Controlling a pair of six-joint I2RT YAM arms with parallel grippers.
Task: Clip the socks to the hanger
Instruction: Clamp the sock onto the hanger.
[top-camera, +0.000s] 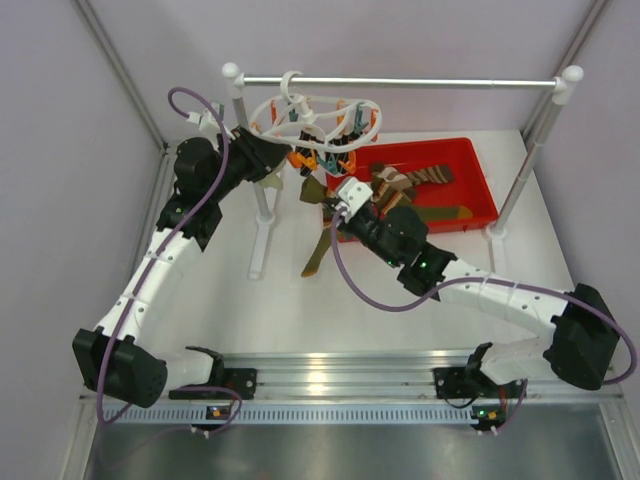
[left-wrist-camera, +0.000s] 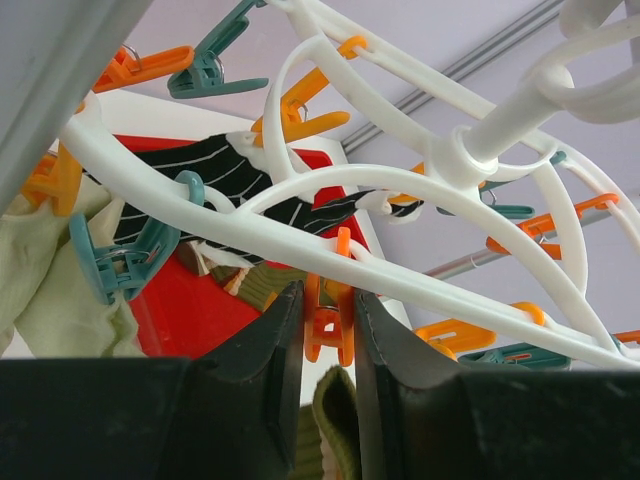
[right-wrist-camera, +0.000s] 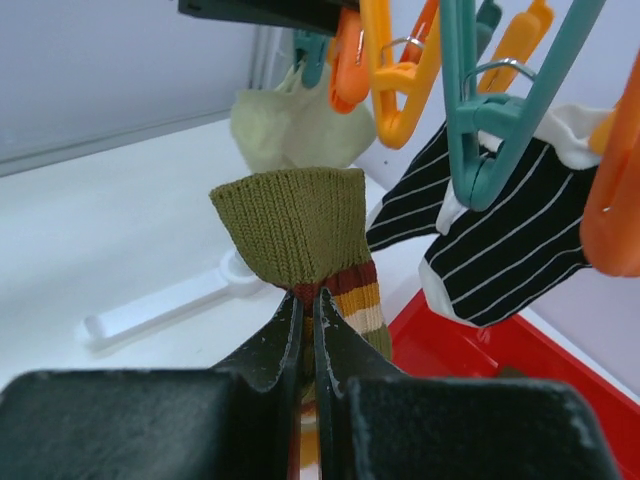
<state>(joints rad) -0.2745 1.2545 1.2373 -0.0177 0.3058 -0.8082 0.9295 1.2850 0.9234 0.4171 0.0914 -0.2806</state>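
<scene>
One white tabletop (top-camera: 285, 315) between pale walls (top-camera: 420, 35)

Overhead view looks down; wrist views (close, upward) seemingly share hanger (left-wrist-camera: 260, 238).

The olive sock (right-wrist-camera: 300, 225) has its bottom part hidden behind the right gripper (right-wrist-camera: 308, 305). The pale green sock (left-wrist-camera: 60, 300) is cut off at the left edge. From above, the clips (top-camera: 322, 155) look too small to tell apart.
</scene>
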